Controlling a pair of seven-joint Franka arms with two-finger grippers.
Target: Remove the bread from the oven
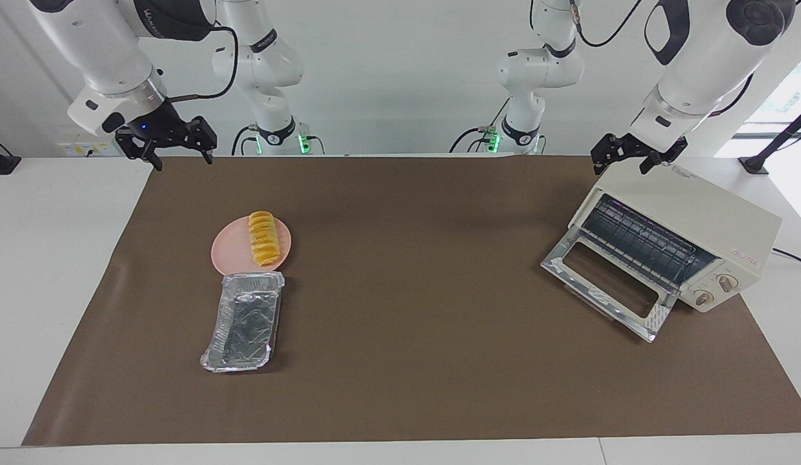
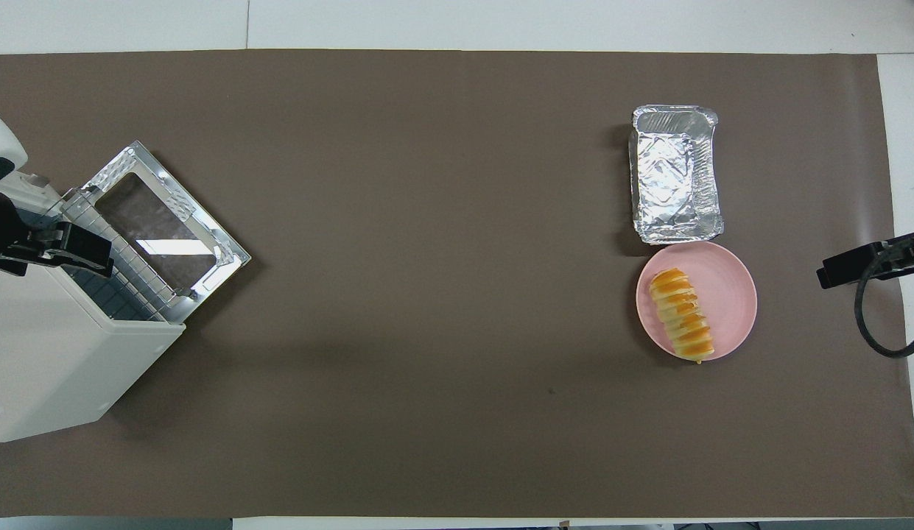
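Facing view shows the bread [image 1: 263, 240] lying on a pink plate [image 1: 228, 253], next to a foil tray [image 1: 243, 321]. The oven [image 1: 690, 223] sits at the left arm's end, its door [image 1: 605, 288] down. The left gripper [image 1: 636, 157] hangs over the oven, fingers apart. The right gripper [image 1: 166, 146] hangs empty over the mat's edge, fingers apart.

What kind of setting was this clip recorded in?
Most likely a robotics lab staged as a kitchen: two arms mounted at a white table under a brown mat, with a toaster oven and bread on a pink plate.
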